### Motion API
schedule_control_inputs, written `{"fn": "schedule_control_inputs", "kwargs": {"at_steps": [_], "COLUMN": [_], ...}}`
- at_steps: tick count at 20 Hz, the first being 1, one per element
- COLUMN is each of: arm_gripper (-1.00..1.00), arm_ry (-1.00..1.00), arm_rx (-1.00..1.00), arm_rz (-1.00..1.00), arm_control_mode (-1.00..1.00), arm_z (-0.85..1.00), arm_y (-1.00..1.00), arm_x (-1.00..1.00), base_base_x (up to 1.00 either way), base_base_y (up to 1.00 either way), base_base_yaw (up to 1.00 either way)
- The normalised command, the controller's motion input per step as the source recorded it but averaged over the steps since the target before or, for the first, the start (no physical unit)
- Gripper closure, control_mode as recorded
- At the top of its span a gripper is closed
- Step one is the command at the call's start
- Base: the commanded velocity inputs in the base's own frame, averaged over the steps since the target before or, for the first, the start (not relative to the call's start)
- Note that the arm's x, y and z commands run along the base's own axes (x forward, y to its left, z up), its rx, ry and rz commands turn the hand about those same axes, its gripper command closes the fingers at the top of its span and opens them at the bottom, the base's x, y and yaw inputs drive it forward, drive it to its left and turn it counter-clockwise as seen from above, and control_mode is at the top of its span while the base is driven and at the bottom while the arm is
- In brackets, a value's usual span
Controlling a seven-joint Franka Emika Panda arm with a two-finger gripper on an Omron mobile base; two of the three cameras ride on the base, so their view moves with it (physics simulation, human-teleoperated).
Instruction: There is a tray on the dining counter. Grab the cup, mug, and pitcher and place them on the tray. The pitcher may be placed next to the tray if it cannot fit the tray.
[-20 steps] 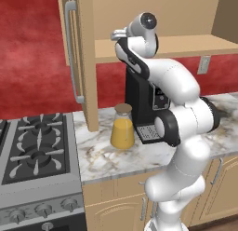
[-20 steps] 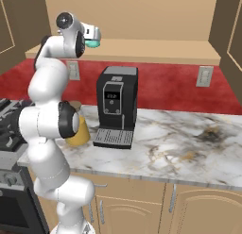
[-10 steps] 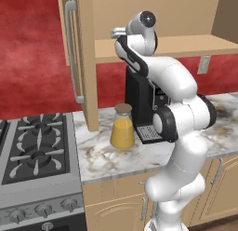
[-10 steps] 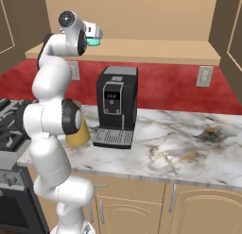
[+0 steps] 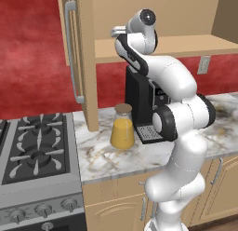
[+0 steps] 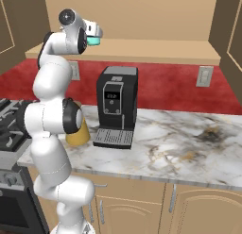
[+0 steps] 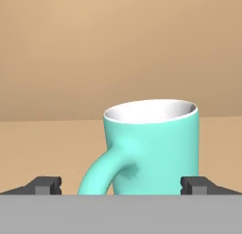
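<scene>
The arm is raised high so that the gripper [image 7: 120,186] can reach the wooden shelf [image 6: 142,50] above the worktop, where the mug [image 7: 149,146] stands upright. In the hand view the two finger tips stand wide apart, one at each side of the mug, and they hold nothing; the mug is between them but does not seem to be touched yet. Its handle points toward the camera and a little to the left, so the fingers will probably close on the body and not on the handle. In the right base view the mug [image 6: 95,39] shows as a teal spot just in front of the hand. Below, the pitcher [image 5: 122,126] waits on the marble worktop [image 6: 189,148], just beside the black coffee machine [image 6: 116,111] and near the stove [image 5: 35,146]. A tall cabinet door [image 5: 76,48] stands close to the left of the arm, which could hinder a wide swing.
</scene>
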Motion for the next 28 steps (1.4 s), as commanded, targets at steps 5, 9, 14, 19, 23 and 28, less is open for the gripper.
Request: {"fn": "schedule_control_inputs", "kwargs": {"at_steps": [5,9,14,19,23,28], "arm_gripper": [-1.00,1.00,1.00,1.00,1.00,1.00], "arm_ry": [0.00,0.00,0.00,0.00,0.00,-0.02], "arm_rx": [0.00,0.00,0.00,0.00,0.00,0.00], "arm_rz": [0.00,0.00,0.00,0.00,0.00,0.00], "arm_control_mode": [-1.00,-1.00,-1.00,-1.00,-1.00,-1.00], "arm_z": [0.00,0.00,0.00,0.00,0.00,0.00], "arm_y": [0.00,0.00,0.00,0.00,0.00,-0.03], "arm_x": [0.00,0.00,0.00,0.00,0.00,-0.12], "base_base_x": [0.00,0.00,0.00,0.00,0.00,0.00], "base_base_y": [0.00,0.00,0.00,0.00,0.00,0.00], "base_base_yaw": [0.00,0.00,0.00,0.00,0.00,0.00]}}
